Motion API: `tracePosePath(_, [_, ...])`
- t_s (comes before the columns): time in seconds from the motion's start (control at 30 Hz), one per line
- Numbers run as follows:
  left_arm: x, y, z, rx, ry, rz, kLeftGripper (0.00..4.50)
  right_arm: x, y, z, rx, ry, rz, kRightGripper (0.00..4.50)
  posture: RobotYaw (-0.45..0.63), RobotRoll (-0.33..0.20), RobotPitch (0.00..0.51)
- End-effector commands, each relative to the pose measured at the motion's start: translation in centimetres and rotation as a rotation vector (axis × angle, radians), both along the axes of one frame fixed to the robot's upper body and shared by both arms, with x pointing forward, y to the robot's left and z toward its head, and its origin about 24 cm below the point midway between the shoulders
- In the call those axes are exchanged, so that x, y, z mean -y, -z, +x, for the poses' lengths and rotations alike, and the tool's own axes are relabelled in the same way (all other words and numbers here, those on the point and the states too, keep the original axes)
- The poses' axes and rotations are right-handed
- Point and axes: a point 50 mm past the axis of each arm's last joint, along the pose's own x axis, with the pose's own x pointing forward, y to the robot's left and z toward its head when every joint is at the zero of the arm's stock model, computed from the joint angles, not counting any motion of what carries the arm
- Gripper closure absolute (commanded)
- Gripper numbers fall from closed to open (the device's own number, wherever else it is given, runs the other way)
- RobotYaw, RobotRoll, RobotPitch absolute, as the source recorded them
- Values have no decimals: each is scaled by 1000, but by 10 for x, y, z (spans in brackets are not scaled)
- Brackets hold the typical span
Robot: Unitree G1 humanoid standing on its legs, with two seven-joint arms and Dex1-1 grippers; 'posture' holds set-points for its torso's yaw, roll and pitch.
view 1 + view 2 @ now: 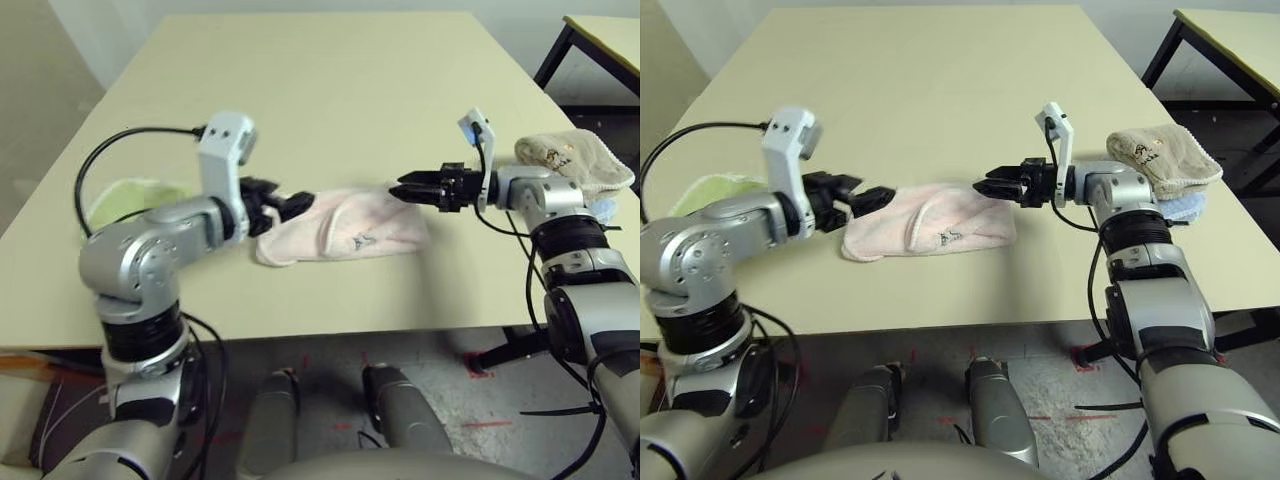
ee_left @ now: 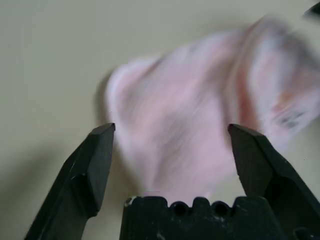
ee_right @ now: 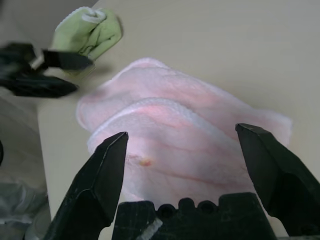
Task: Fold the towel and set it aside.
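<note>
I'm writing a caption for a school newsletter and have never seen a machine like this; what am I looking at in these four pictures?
It is a two-armed robot at a table. Two pictures come from its head's paired eyes, looking down over its forearms; the other two come from cameras on its wrists. The left gripper and right gripper both stand open, holding nothing. Between them lies a partly folded pink towel. A green towel lies towards the robot's left, and a beige towel sits on a light blue one at its right.
</note>
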Motion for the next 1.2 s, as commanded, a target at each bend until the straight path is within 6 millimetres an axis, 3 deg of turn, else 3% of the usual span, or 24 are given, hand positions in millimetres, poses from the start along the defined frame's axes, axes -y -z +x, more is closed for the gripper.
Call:
tracePosePath(0.03, [-3,18,0,-53,-40,1,0,10,-6,-5,16,1,5,25,154,0,120])
tracePosePath(0.33, [11,41,2,-127,-42,-71,0,40,-8,-18,34,24,-110,25,136,0,121])
tracePosePath(0.47, [23,40,7,-124,-36,-162,0,50,-10,-18,44,66,-130,25,123,0,118])
tracePosePath(0.57, [34,34,10,-124,-10,-240,633,56,-10,-19,45,89,-135,0,118,0,117])
tracePosePath(0.73, [40,29,9,-144,23,-288,2672,62,-8,-22,39,98,-158,0,114,0,115])
tracePosePath(0.87, [30,23,10,-115,5,-242,4263,68,-3,-29,11,54,-214,0,113,0,115])
tracePosePath(0.9, [26,20,12,-103,-4,-231,4455,69,-1,-31,5,43,-228,0,117,0,113])
tracePosePath(1.1, [5,-9,20,3,1,-96,4455,75,8,-33,-2,37,-300,0,126,0,112])
tracePosePath(1.2, [11,-28,23,62,103,-10,4455,73,11,-32,-1,34,-307,0,129,0,109])
